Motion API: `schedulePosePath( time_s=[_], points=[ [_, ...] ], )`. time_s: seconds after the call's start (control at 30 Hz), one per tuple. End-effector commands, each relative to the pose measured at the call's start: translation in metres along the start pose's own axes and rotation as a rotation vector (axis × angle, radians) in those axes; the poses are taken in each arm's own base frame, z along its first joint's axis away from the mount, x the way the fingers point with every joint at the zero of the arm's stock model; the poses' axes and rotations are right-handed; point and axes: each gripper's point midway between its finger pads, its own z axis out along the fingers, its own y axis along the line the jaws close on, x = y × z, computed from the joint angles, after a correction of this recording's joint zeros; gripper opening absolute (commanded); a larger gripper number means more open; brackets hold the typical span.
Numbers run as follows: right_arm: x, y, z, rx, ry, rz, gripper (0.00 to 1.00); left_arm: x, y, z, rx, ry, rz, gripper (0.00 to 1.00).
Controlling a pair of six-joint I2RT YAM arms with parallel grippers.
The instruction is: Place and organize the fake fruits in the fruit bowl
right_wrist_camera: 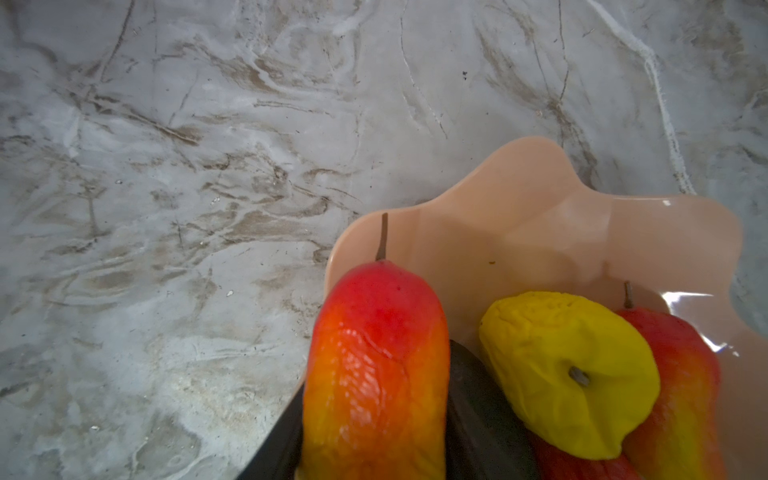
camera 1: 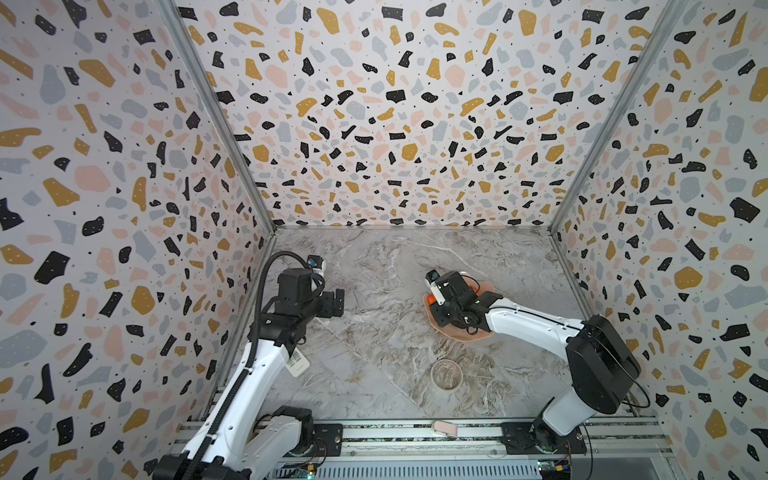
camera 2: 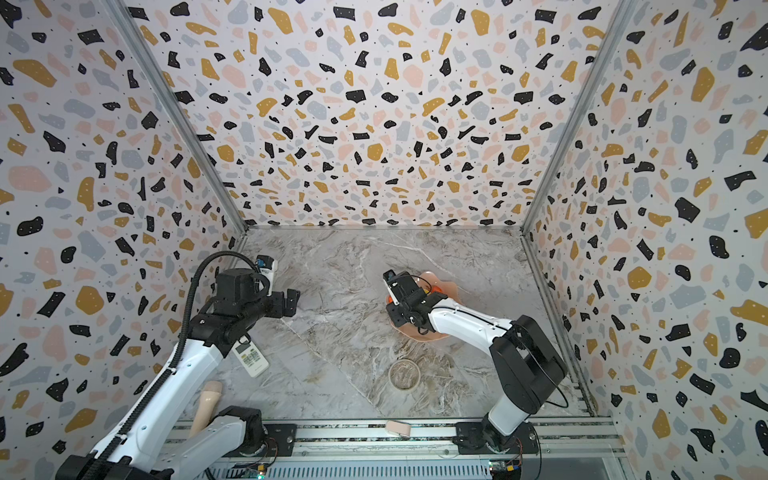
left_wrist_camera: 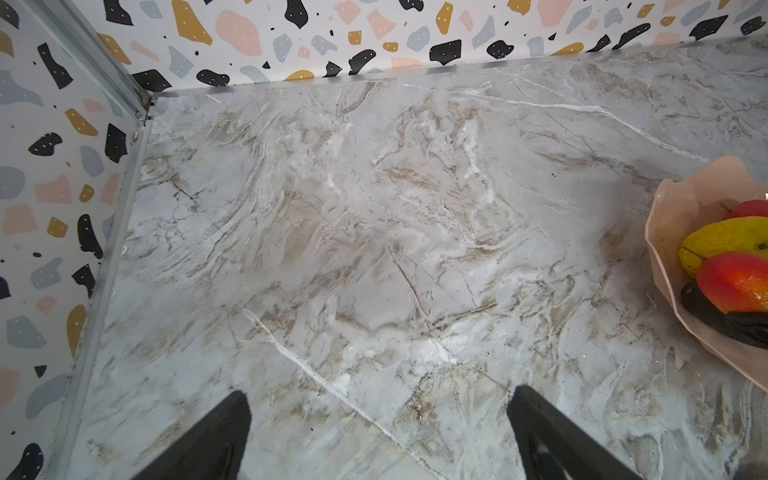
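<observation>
The right gripper (camera 1: 435,303) hangs over the fruit bowl (camera 1: 457,337), on the side that faces the table's middle, and points down into it. In the right wrist view a red-orange mango (right_wrist_camera: 378,365) fills the space between its fingers. One black finger (right_wrist_camera: 282,440) shows on each side of the mango, but I cannot tell whether the jaws clamp the mango or stand just off it.

The mango lies at the bowl's edge. Its stem points toward a lobe of the wavy rim. Just beside the mango sits the wrinkled yellow fruit (right_wrist_camera: 569,374). The second mango (right_wrist_camera: 681,395) touches that fruit's far side, against the bowl's glossy wall. A strip of red shows beneath the yellow fruit, too cut off to name.

The bowl stands on the marble table (camera 1: 374,291), right of the middle, apart from the right wall and well apart from the back wall. In front of it, nearer the rail, is a small clear round dish (camera 1: 446,374), apart from the bowl. Wide bare marble lies between the bowl and the left arm.

The left gripper (left_wrist_camera: 380,395) is spread wide with nothing between its fingers. It hangs above bare marble near the metal strip along the foot of the left wall. A white remote control (camera 2: 249,359) lies under the left arm, near that wall.
</observation>
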Motion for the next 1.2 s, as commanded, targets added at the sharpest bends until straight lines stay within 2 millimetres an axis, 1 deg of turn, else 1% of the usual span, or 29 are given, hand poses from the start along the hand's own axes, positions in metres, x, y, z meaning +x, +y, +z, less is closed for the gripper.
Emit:
schedulePosePath(
  time_s=[0.0, 0.07, 0.17, 0.3, 0.33, 0.4, 0.43, 0.47, 0.5, 0.6, 0.63, 0.7, 0.77, 0.8, 0.87, 0.93, 0.97, 1.03, 1.07, 1.1, 1.13, 1.17],
  points=[
    [-0.001, 0.001, -0.004, -0.007, -0.007, 0.011, 0.53, -0.01, -0.002, -0.004, 0.012, -0.035, 0.01, 1.0],
    [0.0, 0.0, -0.005, -0.004, -0.006, 0.011, 0.59, -0.01, -0.001, -0.004, 0.01, -0.036, 0.011, 1.0],
    [-0.002, -0.001, -0.008, 0.0, -0.012, 0.01, 0.63, -0.01, -0.001, -0.004, 0.01, -0.035, 0.011, 1.0],
    [-0.008, -0.005, -0.018, 0.013, -0.029, 0.006, 0.69, -0.01, -0.001, -0.004, 0.01, -0.034, 0.011, 0.99],
    [-0.011, -0.006, -0.023, 0.019, -0.037, 0.004, 0.73, -0.011, -0.001, -0.004, 0.01, -0.034, 0.011, 0.99],
    [-0.019, -0.01, -0.035, 0.033, -0.061, -0.006, 0.84, -0.011, -0.001, -0.004, 0.01, -0.033, 0.011, 1.0],
    [-0.024, -0.014, -0.044, 0.044, -0.081, -0.005, 0.94, -0.012, -0.002, -0.004, 0.012, -0.032, 0.01, 1.0],
    [-0.029, -0.019, -0.054, 0.056, -0.111, 0.004, 0.99, -0.013, -0.002, -0.004, 0.012, -0.031, 0.011, 1.0],
    [-0.035, -0.025, -0.064, 0.063, -0.14, 0.019, 0.99, -0.015, -0.002, -0.005, 0.013, -0.033, 0.013, 1.0],
    [-0.052, -0.053, -0.103, 0.076, -0.273, 0.082, 0.99, -0.026, 0.003, -0.011, -0.016, -0.076, -0.009, 1.0],
    [-0.057, -0.065, -0.118, 0.087, -0.329, 0.107, 0.99, -0.032, 0.006, -0.014, -0.031, -0.108, -0.028, 1.0],
    [-0.058, -0.094, -0.146, 0.14, -0.429, 0.163, 0.99, -0.047, 0.01, -0.022, -0.053, -0.193, -0.084, 0.99],
    [-0.051, -0.128, -0.172, 0.235, -0.534, 0.22, 0.99, -0.062, 0.014, -0.034, -0.059, -0.317, -0.163, 1.0],
    [-0.045, -0.142, -0.183, 0.288, -0.582, 0.243, 0.99, -0.067, 0.017, -0.038, -0.064, -0.371, -0.192, 1.0],
    [-0.023, -0.179, -0.203, 0.442, -0.681, 0.327, 0.99, -0.072, 0.026, -0.048, -0.102, -0.488, -0.242, 1.0],
    [0.003, -0.208, -0.214, 0.562, -0.761, 0.408, 0.99, -0.067, 0.042, -0.053, -0.181, -0.579, -0.275, 1.0],
    [0.018, -0.219, -0.216, 0.61, -0.798, 0.442, 0.99, -0.061, 0.052, -0.053, -0.232, -0.617, -0.295, 1.0],
    [0.045, -0.233, -0.21, 0.672, -0.838, 0.488, 0.99, -0.047, 0.066, -0.049, -0.312, -0.664, -0.32, 1.0],
    [0.056, -0.236, -0.206, 0.694, -0.849, 0.507, 0.99, -0.04, 0.071, -0.045, -0.344, -0.668, -0.32, 0.99],
    [0.069, -0.239, -0.199, 0.72, -0.852, 0.519, 0.99, -0.028, 0.076, -0.036, -0.382, -0.664, -0.321, 1.0],
    [0.079, -0.239, -0.193, 0.738, -0.864, 0.52, 0.99, -0.016, 0.081, -0.027, -0.414, -0.654, -0.321, 1.0],
    [0.086, -0.237, -0.187, 0.747, -0.877, 0.509, 0.99, -0.009, 0.083, -0.021, -0.429, -0.653, -0.314, 1.0]
  ],
)
